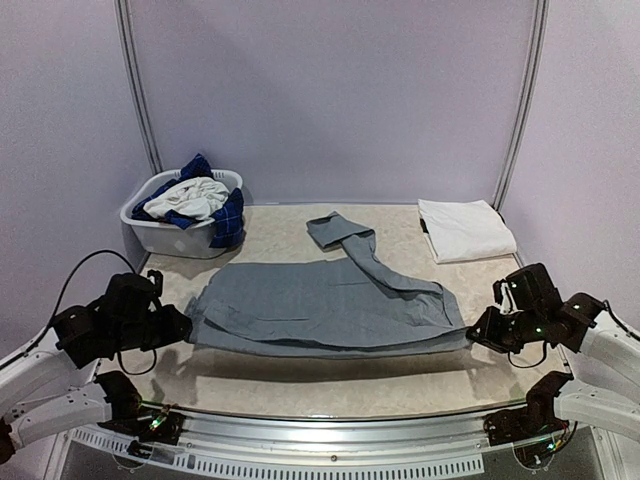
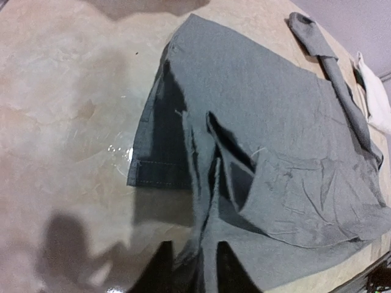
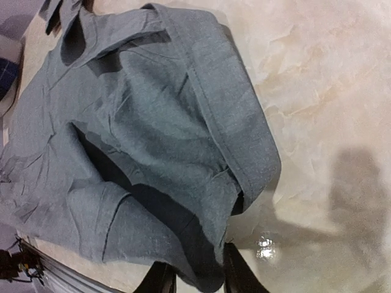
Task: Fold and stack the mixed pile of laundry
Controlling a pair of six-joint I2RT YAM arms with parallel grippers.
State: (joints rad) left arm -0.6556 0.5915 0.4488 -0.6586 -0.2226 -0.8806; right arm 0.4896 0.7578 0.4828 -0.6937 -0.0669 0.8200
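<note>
A grey garment [image 1: 320,300] lies stretched across the middle of the table, one long strip trailing to the back. My left gripper [image 1: 185,327] is opening at its left edge, with cloth bunched between the fingers in the left wrist view [image 2: 194,268]. My right gripper [image 1: 476,330] is opening at its right edge, the grey cloth [image 3: 153,134] between the fingers [image 3: 198,278]. The near edge hangs lifted between both grippers. Blue plaid and white pieces [image 1: 200,200] fill the basket. A folded white piece [image 1: 465,228] lies at the back right.
A white plastic oval basket [image 1: 165,235] stands at the back left of the table. The beige marbled tabletop [image 1: 330,385] has a metal rail along its near edge. Grey walls with two upright poles close off the back.
</note>
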